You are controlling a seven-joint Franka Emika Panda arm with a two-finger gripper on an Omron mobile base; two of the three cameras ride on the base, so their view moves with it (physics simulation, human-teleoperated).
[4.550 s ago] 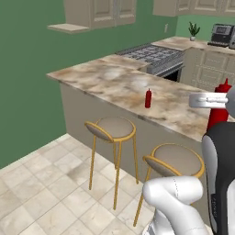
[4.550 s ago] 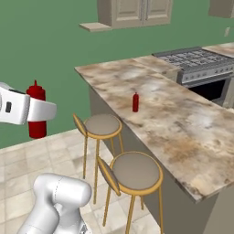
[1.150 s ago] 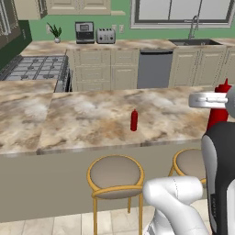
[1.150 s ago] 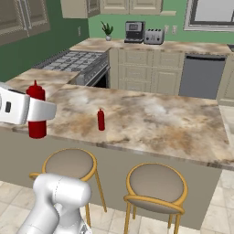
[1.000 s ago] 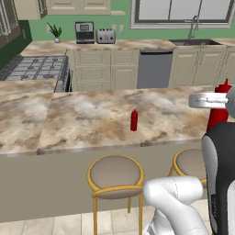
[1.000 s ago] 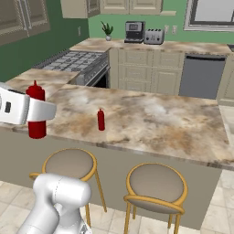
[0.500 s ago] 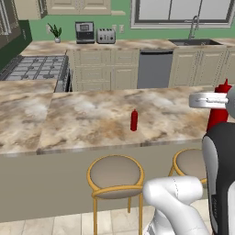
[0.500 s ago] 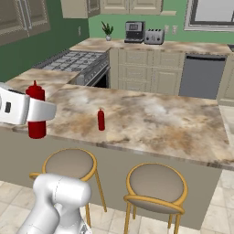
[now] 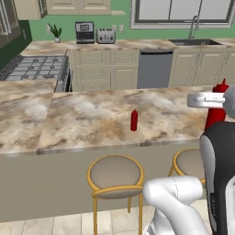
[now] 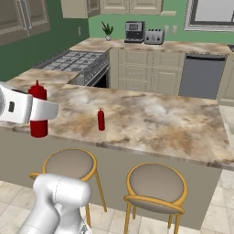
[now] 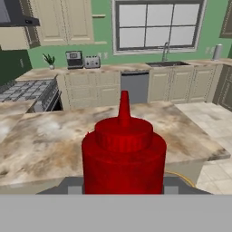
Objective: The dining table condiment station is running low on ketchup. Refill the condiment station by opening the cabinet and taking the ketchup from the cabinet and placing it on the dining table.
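Your gripper (image 10: 39, 112) is clamped around the body of a red ketchup bottle (image 10: 38, 117), held upright in the air on the stool side of the dining table (image 10: 151, 119), its nozzle pointing up. In the left base view the same bottle (image 9: 215, 114) shows behind the white hand at the right edge, just off the table's near edge and above the stools. In the hand view the bottle (image 11: 123, 158) stands large in front of you, its tapered tip rising against the kitchen beyond. A second, near-identical red bottle (image 10: 101, 119) stands upright on the marbled table top, near its front edge and well apart from the one you hold; you see it too in the left base view (image 9: 134, 120). Two round stools (image 10: 156, 185) with yellow metal frames sit tucked against the table's plain beige front. Beyond the table lie a gas stove (image 10: 77, 61) to the left, a grey dishwasher (image 10: 201, 76) among beige lower units, and on the back counter a potted plant (image 10: 108, 31), a coffee machine (image 10: 134, 32) and a toaster (image 10: 154, 36). A sink tap (image 11: 166, 51) stands beneath the window (image 11: 156, 25) on the green wall.
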